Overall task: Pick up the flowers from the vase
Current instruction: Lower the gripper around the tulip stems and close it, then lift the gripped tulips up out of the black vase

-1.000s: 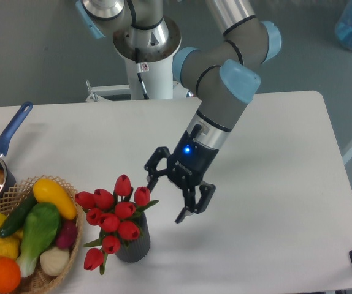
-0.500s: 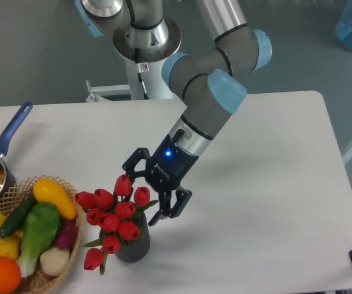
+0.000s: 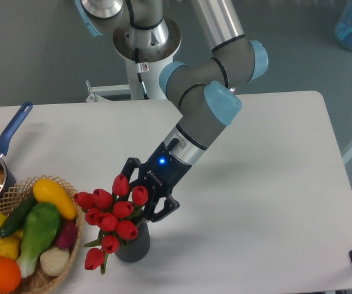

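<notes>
While the flowers (image 3: 111, 214) sit upright in the vase (image 3: 134, 244) near the tabletop's front edge, the gripper (image 3: 140, 197) hangs at the topmost blooms, fingers spread. That spread probably leaves room to straddle the bunch, and nothing is clamped yet.

One fixed camera looks down across the table (image 3: 274, 184) toward the arm.

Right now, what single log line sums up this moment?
phase: closing on flowers | gripper: partly open, at top of flowers | flowers: in vase, not lifted | vase: upright on table
</notes>
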Robot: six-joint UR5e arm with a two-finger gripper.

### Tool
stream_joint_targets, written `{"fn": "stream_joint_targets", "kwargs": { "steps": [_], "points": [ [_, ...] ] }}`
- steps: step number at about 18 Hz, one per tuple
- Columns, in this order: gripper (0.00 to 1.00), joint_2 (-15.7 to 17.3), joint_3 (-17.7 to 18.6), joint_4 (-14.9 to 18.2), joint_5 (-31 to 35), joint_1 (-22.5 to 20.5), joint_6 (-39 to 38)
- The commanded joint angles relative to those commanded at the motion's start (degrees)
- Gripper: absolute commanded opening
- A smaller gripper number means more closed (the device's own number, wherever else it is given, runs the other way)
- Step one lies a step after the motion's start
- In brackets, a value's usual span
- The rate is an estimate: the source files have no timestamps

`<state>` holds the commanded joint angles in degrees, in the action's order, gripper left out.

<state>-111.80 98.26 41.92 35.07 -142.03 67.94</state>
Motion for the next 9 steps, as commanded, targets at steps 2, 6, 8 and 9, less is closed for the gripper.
{"fn": "stream_joint_targets", "kwargs": {
  "steps": [2,6,8,9],
  "points": [
    [0.0,0.0,0.0,-0.09,0.0,-0.09,0.0],
    [0.0,0.17,0.0,-0.09,-1.31,-0.61,-0.09],
    [0.0,0.44,0.0,0.0,-3.33,-1.49,-0.18],
    [0.0,0.61,0.0,0.0,-4.38,-1.84,-0.26]
  ]
}}
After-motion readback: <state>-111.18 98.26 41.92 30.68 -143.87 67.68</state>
